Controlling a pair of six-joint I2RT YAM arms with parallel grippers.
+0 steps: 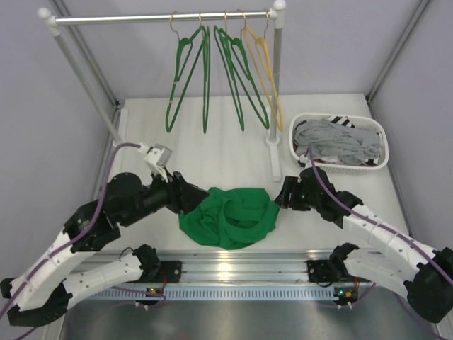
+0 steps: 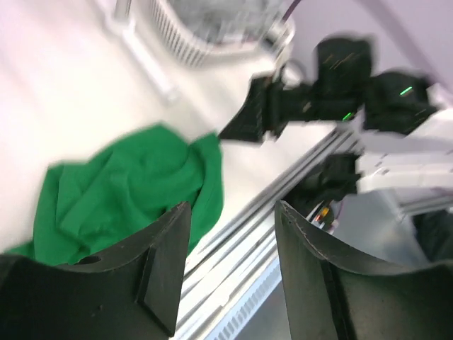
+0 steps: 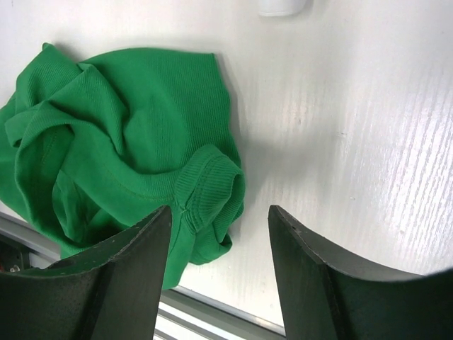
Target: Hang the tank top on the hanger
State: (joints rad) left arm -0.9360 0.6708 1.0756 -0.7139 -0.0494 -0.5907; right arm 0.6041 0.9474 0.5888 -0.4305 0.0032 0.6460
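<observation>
Green tank top [image 1: 230,216] lies crumpled on the table [image 1: 219,152] near its front edge, flanked by left hand [image 1: 190,195] and right hand [image 1: 283,193], both released and empty; pick-up step apparently in hand, next move calls for the left hand to reach up for a hanger, hanger [image 1: 206,85] hanging on the rail [image 1: 163,19].

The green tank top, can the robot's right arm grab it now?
Probably yes. The right gripper is at the edge of the crumpled tank top, jaws open, a fold of cloth just below them and nothing blocking.

A white basket [image 1: 354,167] (grey clothes [image 1: 336,142] inside) sits beside the rack [image 1: 163,19].
</observation>
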